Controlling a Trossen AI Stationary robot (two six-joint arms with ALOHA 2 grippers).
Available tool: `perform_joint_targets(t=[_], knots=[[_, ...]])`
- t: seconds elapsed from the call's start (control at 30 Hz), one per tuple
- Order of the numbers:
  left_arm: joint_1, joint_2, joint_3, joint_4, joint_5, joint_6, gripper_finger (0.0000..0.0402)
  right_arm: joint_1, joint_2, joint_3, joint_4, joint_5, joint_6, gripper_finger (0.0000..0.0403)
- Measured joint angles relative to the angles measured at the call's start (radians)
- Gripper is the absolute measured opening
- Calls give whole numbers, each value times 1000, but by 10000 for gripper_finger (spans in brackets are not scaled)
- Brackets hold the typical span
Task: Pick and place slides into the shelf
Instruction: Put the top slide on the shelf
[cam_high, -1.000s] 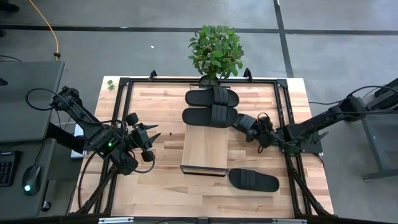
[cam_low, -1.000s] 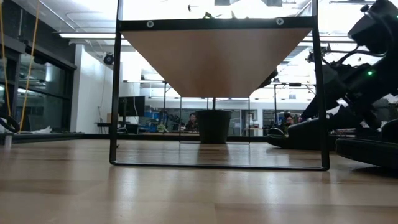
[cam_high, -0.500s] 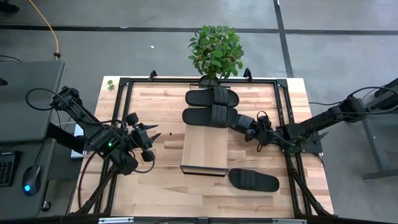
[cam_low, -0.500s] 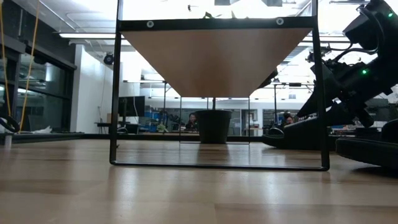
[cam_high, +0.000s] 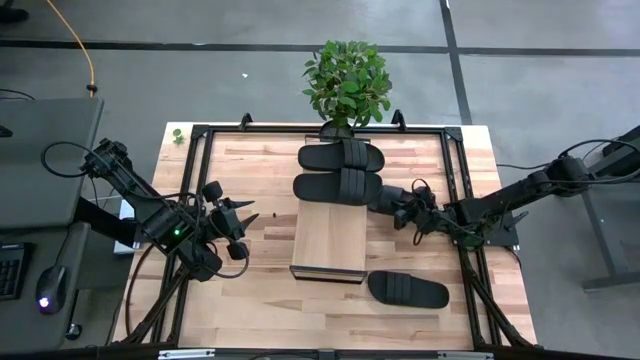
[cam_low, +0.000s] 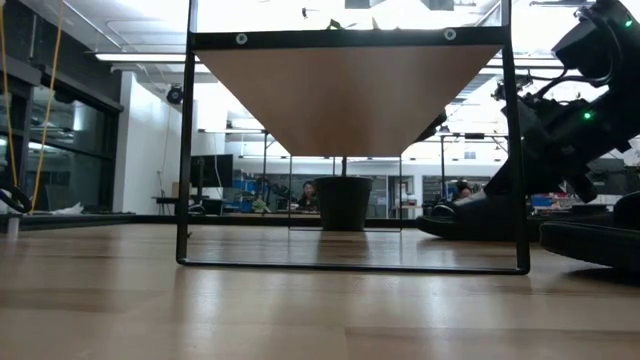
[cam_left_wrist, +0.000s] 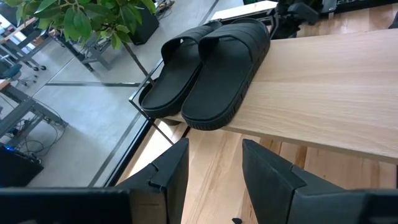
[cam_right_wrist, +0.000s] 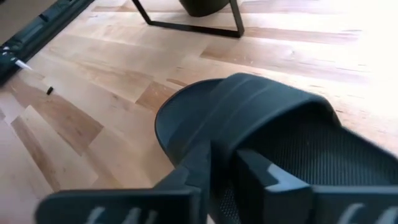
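The shelf (cam_high: 330, 240) is a pale board raised on black legs (cam_low: 185, 150) at the table's middle. Two black slides (cam_high: 340, 157) (cam_high: 338, 187) lie side by side on its far end, and both show in the left wrist view (cam_left_wrist: 224, 68). A third slide (cam_high: 408, 290) lies on the table at the near right. My right gripper (cam_high: 393, 205) is just right of the shelf, shut on a fourth slide (cam_right_wrist: 249, 118), which the arm mostly hides in the high view. That slide also shows low beside the shelf's right leg in the low view (cam_low: 465, 218). My left gripper (cam_high: 247, 214) waits open and empty left of the shelf. My right gripper pinches the slide's side edge (cam_right_wrist: 217, 146) next to the strap. One finger (cam_right_wrist: 196, 165) is outside the edge and the other (cam_right_wrist: 261, 177) is inside, over the footbed. The fingers come from the table's right, slanting down. The slide's toe (cam_right_wrist: 171, 124) points away from the gripper, low over the table; whether it touches, I cannot tell.
A potted plant (cam_high: 347, 80) stands at the table's far edge behind the shelf. A black metal frame (cam_high: 200, 135) runs around the tabletop. People (cam_low: 310, 192) sit in the room beyond the table. There is bare wood on the near half of the shelf board.
My right gripper has gone a little toward the table's left, toward the shelf, carrying the slide with it. In the low view the slide's toe now lies closer to the shelf's right leg.
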Motion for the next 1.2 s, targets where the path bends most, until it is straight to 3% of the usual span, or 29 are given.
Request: perform_joint_targets(t=[0.17, 0.53, 1.2], knots=[[0, 0, 0, 0, 0, 0, 134, 0, -1, 1, 4, -10, -21, 6], [0, 0, 0, -1, 0, 0, 134, 0, -18, 1, 14, -29, -74, 3], [0, 0, 0, -1, 3, 0, 134, 1, -252, -1, -171, -64, -111, 3]])
